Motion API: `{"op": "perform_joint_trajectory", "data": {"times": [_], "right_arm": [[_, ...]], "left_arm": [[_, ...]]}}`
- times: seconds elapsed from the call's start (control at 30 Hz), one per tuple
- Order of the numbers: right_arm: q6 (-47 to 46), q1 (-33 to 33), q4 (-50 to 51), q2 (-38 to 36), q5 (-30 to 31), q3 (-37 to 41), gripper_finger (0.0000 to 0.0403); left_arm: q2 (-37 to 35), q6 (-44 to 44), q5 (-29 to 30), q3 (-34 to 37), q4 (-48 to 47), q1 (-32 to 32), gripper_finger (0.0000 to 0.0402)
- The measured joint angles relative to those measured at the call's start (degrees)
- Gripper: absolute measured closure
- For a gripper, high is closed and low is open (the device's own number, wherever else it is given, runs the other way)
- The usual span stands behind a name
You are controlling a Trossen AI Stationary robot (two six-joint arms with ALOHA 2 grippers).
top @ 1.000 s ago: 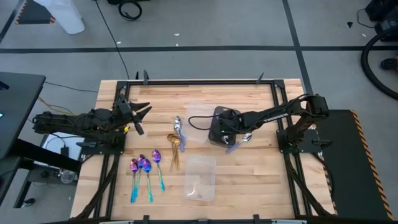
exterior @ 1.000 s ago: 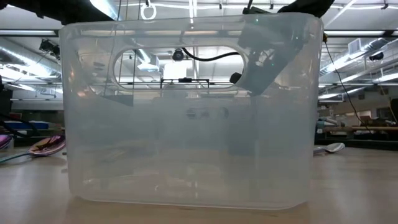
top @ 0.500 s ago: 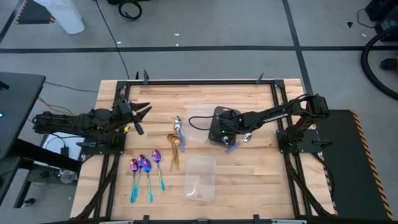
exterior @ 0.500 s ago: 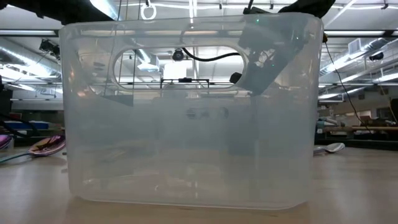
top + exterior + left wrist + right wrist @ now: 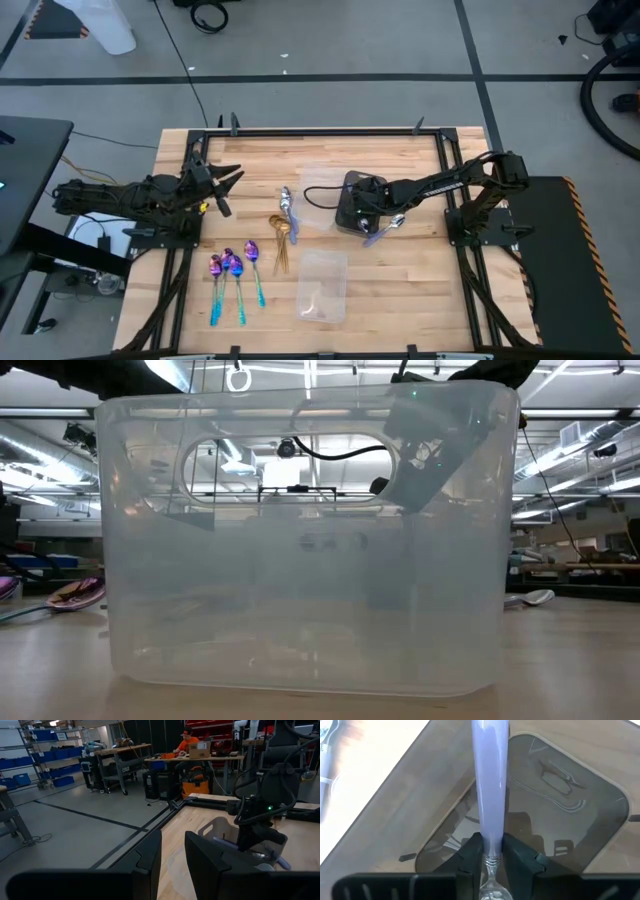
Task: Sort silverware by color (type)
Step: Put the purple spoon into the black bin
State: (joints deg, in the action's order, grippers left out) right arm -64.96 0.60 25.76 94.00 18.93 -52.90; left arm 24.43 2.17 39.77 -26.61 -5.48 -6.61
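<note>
My right gripper (image 5: 362,222) is over the middle of the table, inside the dark grey tray (image 5: 570,820), and is shut on a silver spoon with a pale bluish handle (image 5: 490,780). Another silver spoon (image 5: 397,222) lies on the table beside it. Four purple-blue spoons (image 5: 233,268), the gold spoons (image 5: 281,232) and two silver spoons (image 5: 285,200) lie on the wood left of centre. My left gripper (image 5: 224,188) is open and empty at the table's left side; its fingers show in its wrist view (image 5: 172,862). My right gripper pinches the spoon between its two fingers (image 5: 470,855) at the thin neck (image 5: 491,859) where the bluish handle meets the metal. The handle reaches out past the fingertips, and the bowl (image 5: 492,892) lies back between the fingers. The spoon is held down inside the tray.
A clear plastic tray (image 5: 322,286) stands near the front edge and fills the low view (image 5: 300,550). Another clear tray (image 5: 318,183) stands left of the dark one. A person sits at a bench far behind the table (image 5: 186,742).
</note>
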Motion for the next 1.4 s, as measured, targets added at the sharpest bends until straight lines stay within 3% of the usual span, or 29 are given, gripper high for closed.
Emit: {"op": "perform_joint_trajectory", "data": {"times": [0.23, 0.43, 0.63, 0.77, 0.87, 1.1, 1.4], "right_arm": [[1.5, 0.5, 0.0, 0.0, -0.8, 0.0, 0.0261], [5.3, 1.4, 2.5, 0.0, -3.1, -2.1, 0.0243], [16.7, 1.6, 9.8, -2.9, -4.6, -6.5, 0.0243], [27.1, 0.7, 15.1, -6.1, -10.1, -8.0, 0.0243], [29.0, -0.2, 20.9, -9.0, -12.8, -9.0, 0.0243], [33.0, -4.3, 34.9, -12.6, -12.2, -9.4, 0.0243], [49.1, -12.4, 32.7, -12.6, -8.1, -4.8, 0.0239]], "left_arm": [[0.0, 0.0, 0.0, 0.0, -0.4, 0.0, 0.0308], [0.0, 0.0, 0.0, 0.0, -0.4, 0.0, 0.0308], [0.0, 0.1, 0.0, 0.0, -0.4, 0.0, 0.0308], [0.0, 0.1, 0.0, 0.0, -0.4, 0.0, 0.0308], [0.0, 0.7, 0.0, 0.0, -0.4, 0.0, 0.0308], [0.0, 1.5, 0.0, 0.0, -0.4, 0.0, 0.0308], [0.0, 2.3, 0.0, 0.0, -0.3, 0.0, 0.0308]]}}
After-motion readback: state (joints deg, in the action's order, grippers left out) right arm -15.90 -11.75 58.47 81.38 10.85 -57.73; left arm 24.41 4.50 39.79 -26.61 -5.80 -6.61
